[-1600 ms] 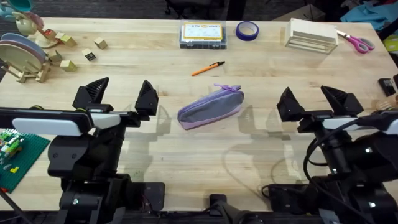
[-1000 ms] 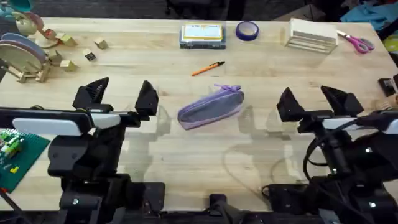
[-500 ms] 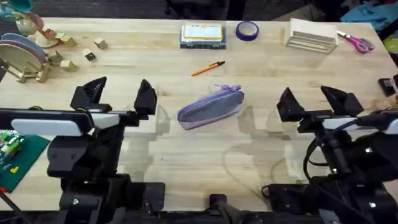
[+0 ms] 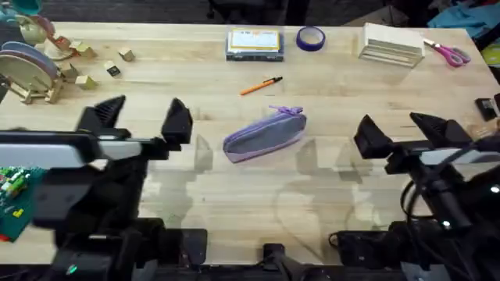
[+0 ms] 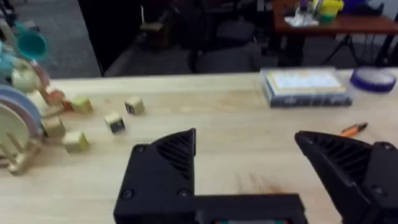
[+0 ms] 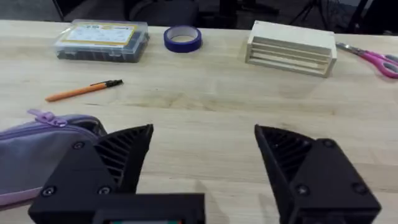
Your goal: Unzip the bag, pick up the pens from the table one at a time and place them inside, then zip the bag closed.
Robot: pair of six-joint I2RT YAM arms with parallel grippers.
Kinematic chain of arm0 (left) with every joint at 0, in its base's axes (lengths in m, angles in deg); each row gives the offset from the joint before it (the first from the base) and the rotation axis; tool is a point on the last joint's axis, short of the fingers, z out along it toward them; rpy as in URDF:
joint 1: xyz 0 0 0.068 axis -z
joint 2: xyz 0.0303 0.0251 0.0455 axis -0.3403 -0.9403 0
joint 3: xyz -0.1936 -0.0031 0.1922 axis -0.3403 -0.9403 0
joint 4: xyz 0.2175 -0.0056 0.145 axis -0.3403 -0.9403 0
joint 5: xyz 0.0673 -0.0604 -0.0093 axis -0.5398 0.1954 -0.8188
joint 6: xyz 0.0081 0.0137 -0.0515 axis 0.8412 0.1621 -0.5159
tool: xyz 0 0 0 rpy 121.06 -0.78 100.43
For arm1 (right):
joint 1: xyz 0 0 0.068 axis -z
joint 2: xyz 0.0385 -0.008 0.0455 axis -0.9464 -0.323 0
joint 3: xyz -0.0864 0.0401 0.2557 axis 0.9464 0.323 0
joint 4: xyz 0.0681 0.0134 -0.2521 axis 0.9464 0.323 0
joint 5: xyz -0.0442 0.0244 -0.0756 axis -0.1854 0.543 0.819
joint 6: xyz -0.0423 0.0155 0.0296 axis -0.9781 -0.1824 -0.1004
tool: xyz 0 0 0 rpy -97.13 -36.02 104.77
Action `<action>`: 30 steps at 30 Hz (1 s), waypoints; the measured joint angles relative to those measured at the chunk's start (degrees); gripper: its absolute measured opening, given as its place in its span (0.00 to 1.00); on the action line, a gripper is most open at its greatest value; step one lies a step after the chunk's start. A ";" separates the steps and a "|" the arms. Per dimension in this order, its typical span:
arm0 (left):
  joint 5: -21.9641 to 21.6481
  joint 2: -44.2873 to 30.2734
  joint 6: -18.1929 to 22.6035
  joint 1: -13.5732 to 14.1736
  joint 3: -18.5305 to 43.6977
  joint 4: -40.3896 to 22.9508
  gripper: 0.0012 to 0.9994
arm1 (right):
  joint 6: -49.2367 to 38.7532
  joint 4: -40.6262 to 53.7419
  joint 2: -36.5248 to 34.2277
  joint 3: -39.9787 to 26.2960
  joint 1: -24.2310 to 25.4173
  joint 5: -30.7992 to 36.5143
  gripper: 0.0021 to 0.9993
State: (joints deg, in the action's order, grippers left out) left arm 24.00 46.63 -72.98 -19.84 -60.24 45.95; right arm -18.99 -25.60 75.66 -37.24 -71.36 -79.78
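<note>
Both arms have just shifted outward. Your left tool (image 4: 139, 117) and right tool (image 4: 408, 131) hang apart-jawed, holding nothing, so unzipping hasn't begun. The bag (image 4: 264, 135) lies zipped mid-desk (image 4: 328, 203) between them, unmoved, with the orange pen (image 4: 261, 85) just beyond it. The yellow label on the clear box (image 4: 254, 43) is too small to read.
</note>
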 joint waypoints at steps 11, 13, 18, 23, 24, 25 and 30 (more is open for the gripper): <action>-0.79 -10.99 0.00 0.00 15.36 -3.98 0.99 | 0.00 11.68 -8.64 -14.39 0.00 0.00 1.00; -0.79 -14.67 0.00 0.00 17.89 -4.00 0.99 | 0.00 13.52 -11.92 -17.30 0.00 0.00 1.00; -0.79 -24.88 0.00 0.00 24.76 -3.99 0.99 | 0.00 17.25 -21.30 -25.18 0.00 -0.02 1.00; -0.72 -34.75 0.00 0.00 31.25 -4.03 0.99 | 0.00 20.46 -30.09 -32.32 0.00 -0.02 1.00; -0.57 -36.79 0.00 0.00 32.58 -4.03 0.99 | 0.00 21.19 -31.76 -33.68 0.00 -0.02 1.00; -0.52 -38.59 0.00 0.00 33.87 -4.01 0.99 | 0.00 21.82 -33.27 -34.93 0.00 -0.02 1.00; 1.24 -46.47 0.00 0.00 38.89 -4.36 0.99 | 0.00 24.14 -39.51 -40.26 0.00 -0.02 1.00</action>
State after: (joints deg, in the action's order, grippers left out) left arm 25.24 0.16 -72.98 -19.84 -21.35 41.59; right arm -18.99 -1.47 36.15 -77.50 -71.36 -79.80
